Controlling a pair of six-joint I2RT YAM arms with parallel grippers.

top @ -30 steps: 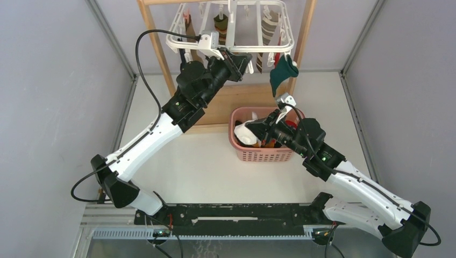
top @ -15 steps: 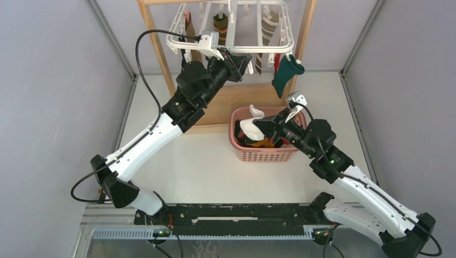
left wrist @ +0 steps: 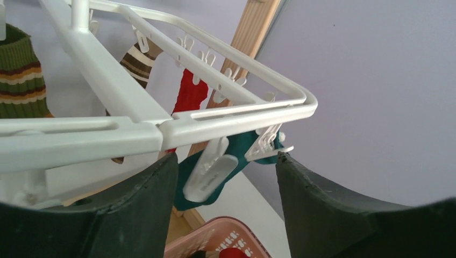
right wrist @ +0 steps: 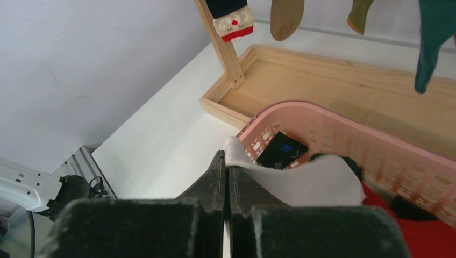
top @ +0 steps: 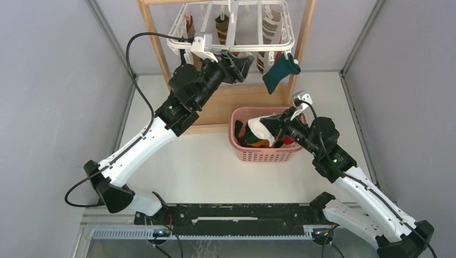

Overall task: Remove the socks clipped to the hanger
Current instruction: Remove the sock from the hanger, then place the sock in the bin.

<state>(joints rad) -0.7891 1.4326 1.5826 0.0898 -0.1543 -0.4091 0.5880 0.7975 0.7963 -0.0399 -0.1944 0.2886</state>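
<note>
Opened the left gripper point(left wrist: 226, 158) wide over the last second, jaws either side of a dangling clip point(left wrist: 211, 173) under the hanger's point(left wrist: 242, 118) front rail, gripping nothing. Drawn back over the pink basket point(top: 263, 156): white sock point(right wrist: 306, 180), pinched tight in the right gripper point(right wrist: 226, 161). Clipped above: teal sock point(top: 278, 75) close by the wooden stand point(top: 303, 37), red sock point(left wrist: 191, 94), striped sock point(left wrist: 20, 75).

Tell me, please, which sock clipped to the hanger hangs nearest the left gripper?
The teal sock at the hanger's near right corner: it hangs just beyond the open left gripper, while the red sock and striped socks hang farther back.
</note>
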